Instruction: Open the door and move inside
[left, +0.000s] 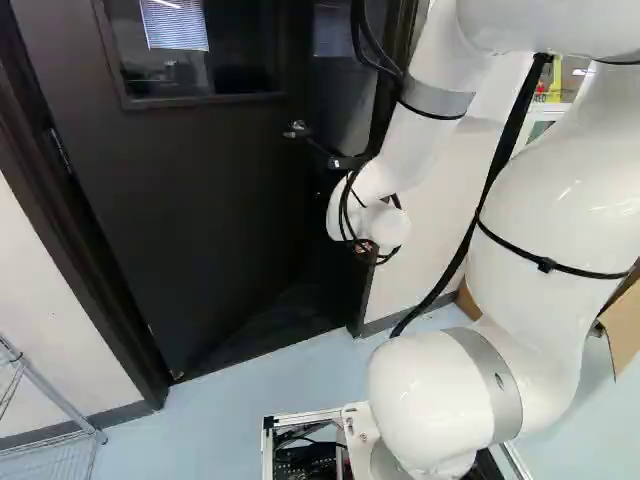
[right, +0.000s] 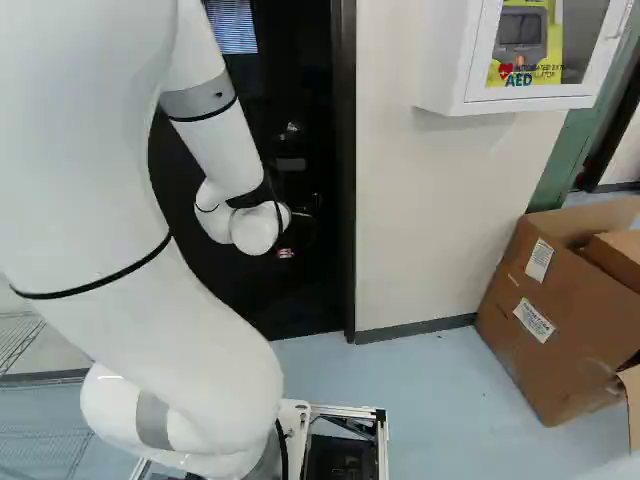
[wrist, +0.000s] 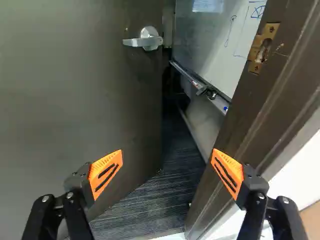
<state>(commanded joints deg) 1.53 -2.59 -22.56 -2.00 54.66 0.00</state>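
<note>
Within the door frame (left: 115, 310), hinged on its left side, the door (left: 200, 220) stands ajar, swung inward. Its long axis is upright; its free edge sits back from the frame's latch side, leaving a gap. Handle (wrist: 142, 42): mounted near that free edge, lever roughly level, long axis crossing the door, tip pointing away from the gap towards the hinge side. From where I stand, the white arm (right: 215, 145) reaches to the frame's latch side, with the gripper (right: 287, 252) at about mid-height beside the opening. Wrist view: gripper (wrist: 166, 167) wide open, nothing between the pads; one finger is over the door face, the other over the frame's latch-side post. Contact with either: cannot tell. Brass strike plate (wrist: 264, 47) on that post. Beyond the frame, a whiteboard (wrist: 215, 45). Right of the frame, a white wall cabinet (right: 435, 70) and a cardboard box (right: 550, 330); left of it, a wire rack (left: 60, 405).
</note>
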